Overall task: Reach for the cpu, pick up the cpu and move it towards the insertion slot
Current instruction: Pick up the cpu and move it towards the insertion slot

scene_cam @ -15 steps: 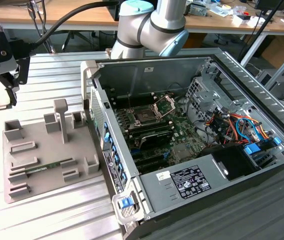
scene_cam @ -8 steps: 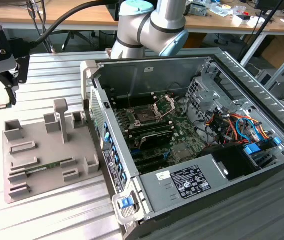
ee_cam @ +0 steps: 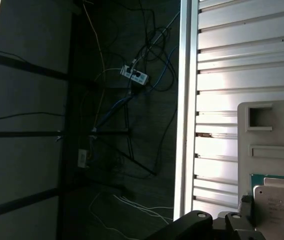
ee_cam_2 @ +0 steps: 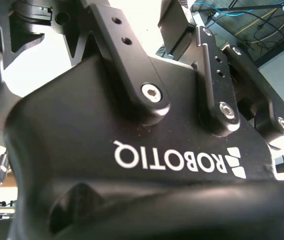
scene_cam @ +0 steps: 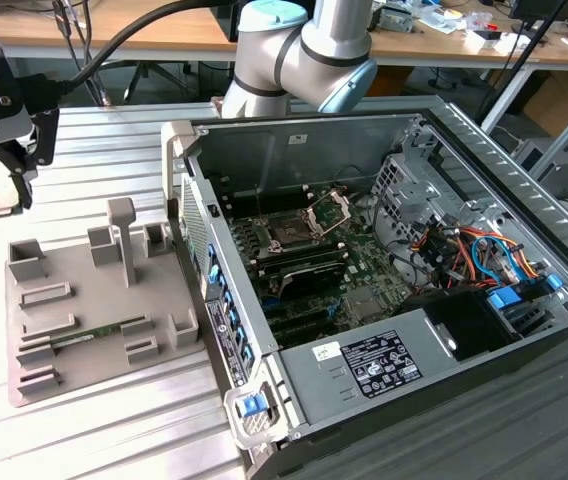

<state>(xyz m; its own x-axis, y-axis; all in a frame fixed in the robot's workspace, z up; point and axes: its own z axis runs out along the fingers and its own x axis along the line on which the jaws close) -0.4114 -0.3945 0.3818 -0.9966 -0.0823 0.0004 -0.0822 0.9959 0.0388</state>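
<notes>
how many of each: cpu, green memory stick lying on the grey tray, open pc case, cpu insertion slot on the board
cpu: 1
green memory stick on the grey tray: 1
open pc case: 1
insertion slot: 1
total: 4

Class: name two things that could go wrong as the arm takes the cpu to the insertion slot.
1. The case wall stands between the end effector and the insertion slot; a low carry might strike it.
2. The cpu is held in the gripper near the table edge; a slip could drop it to the floor.
</notes>
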